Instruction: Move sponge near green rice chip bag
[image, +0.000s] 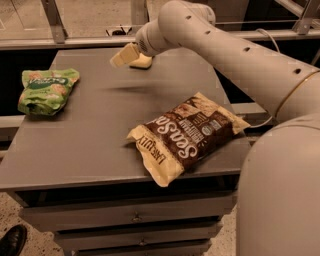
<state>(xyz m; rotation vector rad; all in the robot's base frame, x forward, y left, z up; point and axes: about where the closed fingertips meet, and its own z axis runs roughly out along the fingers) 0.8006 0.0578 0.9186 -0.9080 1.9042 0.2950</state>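
Far back on the grey table (95, 135), the gripper (119, 58) (grip unreadable) partly hides the sponge (143, 61).
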